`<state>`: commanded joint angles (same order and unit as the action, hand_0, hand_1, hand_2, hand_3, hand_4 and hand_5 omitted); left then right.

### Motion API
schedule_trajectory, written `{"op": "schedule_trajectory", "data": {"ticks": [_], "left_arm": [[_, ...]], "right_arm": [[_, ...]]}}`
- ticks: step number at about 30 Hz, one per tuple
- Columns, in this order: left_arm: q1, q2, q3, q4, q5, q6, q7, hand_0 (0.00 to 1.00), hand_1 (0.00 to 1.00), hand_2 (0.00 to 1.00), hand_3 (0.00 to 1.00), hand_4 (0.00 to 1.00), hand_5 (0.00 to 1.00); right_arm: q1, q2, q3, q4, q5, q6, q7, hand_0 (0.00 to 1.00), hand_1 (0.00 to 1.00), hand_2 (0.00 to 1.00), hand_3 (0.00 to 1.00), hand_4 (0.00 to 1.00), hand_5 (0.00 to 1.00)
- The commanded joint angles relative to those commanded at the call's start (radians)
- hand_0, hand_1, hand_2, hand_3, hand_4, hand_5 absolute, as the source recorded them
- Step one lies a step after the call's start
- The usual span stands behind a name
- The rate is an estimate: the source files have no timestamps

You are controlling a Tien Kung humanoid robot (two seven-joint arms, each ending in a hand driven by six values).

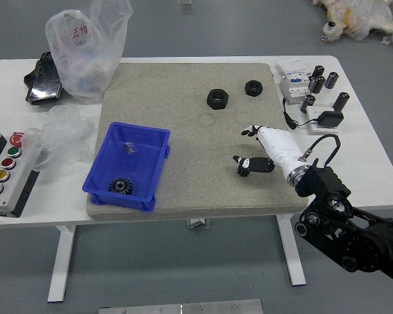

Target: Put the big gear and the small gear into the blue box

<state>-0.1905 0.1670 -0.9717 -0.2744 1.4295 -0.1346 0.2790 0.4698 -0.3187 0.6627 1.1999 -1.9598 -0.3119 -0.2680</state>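
Observation:
The right hand (247, 145), white with black fingertips, is over the right part of the beige mat. Its fingers are spread, with the thumb apart from the others. The small dark gear (243, 172) is on the mat at the thumb's tip, partly covered by it; whether they touch cannot be told. Inside the blue box (126, 156), the big black gear (120, 186) lies near the front wall. A small clear packet (130, 147) is also in the box. No left arm shows.
Two black nuts (217, 99) sit at the mat's back. A button panel (6, 173) and plastic bags (85, 49) occupy the left side. White devices (296, 88) and black cylinders (341, 101) stand at the back right.

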Motion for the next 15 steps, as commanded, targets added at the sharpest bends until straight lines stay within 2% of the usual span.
{"op": "schedule_trajectory", "data": {"ticks": [9, 10, 15], "left_arm": [[0.003, -0.002, -0.005, 0.000, 0.006, -0.001, 0.003, 0.744, 0.706, 0.692, 0.728, 0.680, 0.471], [0.003, -0.002, -0.004, 0.000, 0.006, -0.001, 0.003, 0.743, 0.706, 0.692, 0.727, 0.679, 0.473], [0.002, -0.002, 0.001, 0.000, 0.000, -0.001, 0.000, 0.743, 0.706, 0.692, 0.727, 0.679, 0.473]], "right_arm": [[-0.017, -0.002, -0.016, 0.011, -0.014, 0.002, -0.004, 0.382, 0.669, 0.708, 0.707, 0.788, 0.401], [-0.019, -0.003, -0.018, 0.011, -0.015, 0.001, -0.004, 0.373, 0.650, 0.667, 0.696, 0.782, 0.393], [-0.032, -0.005, -0.029, -0.003, -0.025, 0.008, -0.009, 0.373, 0.650, 0.667, 0.696, 0.782, 0.393]]}}
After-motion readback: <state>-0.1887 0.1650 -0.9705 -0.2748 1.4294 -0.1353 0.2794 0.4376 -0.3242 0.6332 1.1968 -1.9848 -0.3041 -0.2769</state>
